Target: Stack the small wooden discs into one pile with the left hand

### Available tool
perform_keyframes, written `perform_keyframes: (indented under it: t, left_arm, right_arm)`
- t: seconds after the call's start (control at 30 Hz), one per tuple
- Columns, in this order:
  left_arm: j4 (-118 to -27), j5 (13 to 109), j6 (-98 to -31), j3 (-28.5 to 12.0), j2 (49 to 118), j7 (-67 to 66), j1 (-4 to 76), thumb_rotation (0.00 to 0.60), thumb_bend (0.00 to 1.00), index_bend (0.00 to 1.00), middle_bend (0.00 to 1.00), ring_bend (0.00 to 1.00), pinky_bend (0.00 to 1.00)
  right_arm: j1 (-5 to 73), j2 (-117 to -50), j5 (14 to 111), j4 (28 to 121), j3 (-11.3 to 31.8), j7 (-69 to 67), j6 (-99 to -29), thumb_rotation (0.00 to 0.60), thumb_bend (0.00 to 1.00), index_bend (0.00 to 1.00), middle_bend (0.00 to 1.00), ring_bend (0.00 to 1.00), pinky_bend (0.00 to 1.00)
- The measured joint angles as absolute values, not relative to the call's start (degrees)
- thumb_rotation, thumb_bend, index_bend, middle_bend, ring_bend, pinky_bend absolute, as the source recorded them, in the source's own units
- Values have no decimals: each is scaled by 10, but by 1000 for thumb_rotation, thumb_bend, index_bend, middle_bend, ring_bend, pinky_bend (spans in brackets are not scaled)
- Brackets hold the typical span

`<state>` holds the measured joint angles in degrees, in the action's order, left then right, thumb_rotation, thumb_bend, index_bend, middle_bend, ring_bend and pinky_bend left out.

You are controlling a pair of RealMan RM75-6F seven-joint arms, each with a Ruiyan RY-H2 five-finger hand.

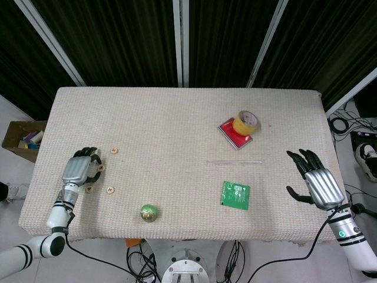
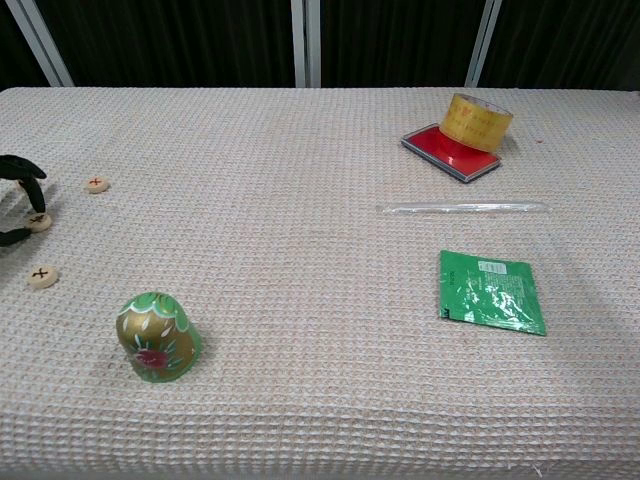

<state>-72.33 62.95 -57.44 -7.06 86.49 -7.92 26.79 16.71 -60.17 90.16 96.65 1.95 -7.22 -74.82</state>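
Left hand: at 8 o'clock on the worktop, palm down, dark fingers curled over a disc. A fingertip and the thumb sit either side of it in the chest view; whether they actually pinch it, I cannot tell.
Why there: the discs lie scattered at this edge, so the hand is probably closing on one to carry it to another.
Discs: four in the head view, all apart, no pile yet. One at 2 o'clock of the hand, one at the fingertips, one by the thumb, one at 4 o'clock of the hand.
Bell: green and gold, at 6 o'clock on the worktop, clear of the discs; not part of the task.
Packet: green, flat, at 4 o'clock.
Rod: clear, thin, lying across just above the packet.
Tape: yellowish roll resting on a red box at 2 o'clock.
Right hand: at 4 o'clock, over the worktop's right edge, fingers spread, holding nothing; idle, as the task wants the left.
Head view alone: both hands whole, the disc by the thumb.
Chest view alone: marks on the disc faces, the fingertips at the disc; four discs, one mostly hidden behind the fingers, no right hand.
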Motion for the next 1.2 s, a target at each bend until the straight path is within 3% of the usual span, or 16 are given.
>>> perform_keyframes:
  t: [0.47, 0.8, 1.2]
  left_arm:
    - [-751, 642, -590, -104, 850, -73, 284, 600, 408, 506, 147, 89, 145]
    - [-725, 567, -512, -142, 863, -117, 350, 600, 402, 503, 146, 89, 145]
    - [-684, 517, -485, -142, 887, -151, 379, 600, 397, 500, 144, 89, 145]
  right_arm:
    - [160, -606, 900, 956, 21, -84, -759, 600, 254, 0, 152, 0, 0]
    - [156, -607, 897, 947, 22, -96, -761, 600, 254, 0, 152, 0, 0]
    - [149, -608, 896, 938, 21, -108, -767, 600, 254, 0, 152, 0, 0]
